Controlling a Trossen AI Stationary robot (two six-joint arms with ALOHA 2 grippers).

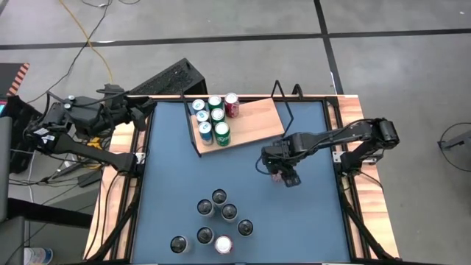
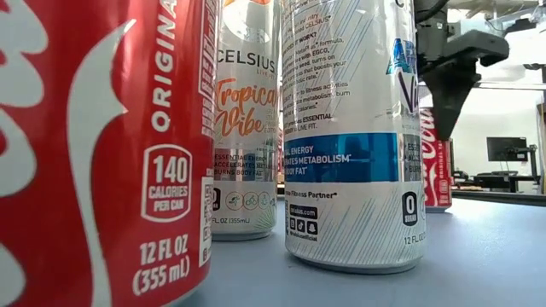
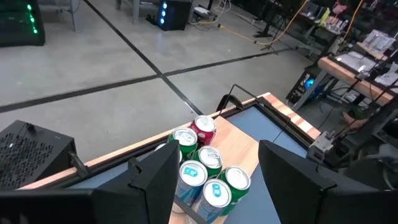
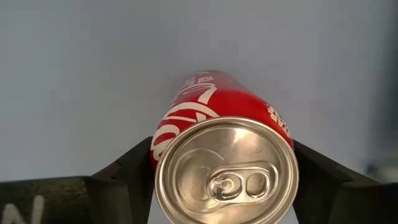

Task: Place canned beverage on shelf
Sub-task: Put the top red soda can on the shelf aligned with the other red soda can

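Right gripper [image 1: 283, 175] clamped on red can [image 4: 222, 155] — bare blue tabletop [image 1: 309, 221] around, shelf [image 1: 254, 125] edge near.

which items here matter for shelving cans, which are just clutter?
Job:
- red can, between the right gripper fingers
- shelf holding seven cans
- seven cans waiting on the table

Lying about:
- left gripper, open, idle near the shelf
- black box behind the table

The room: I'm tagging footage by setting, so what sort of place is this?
Probably a robotics lab or workshop: bare concrete floor marked with dark lines, loose cables running across it, and desks with monitors behind the table.
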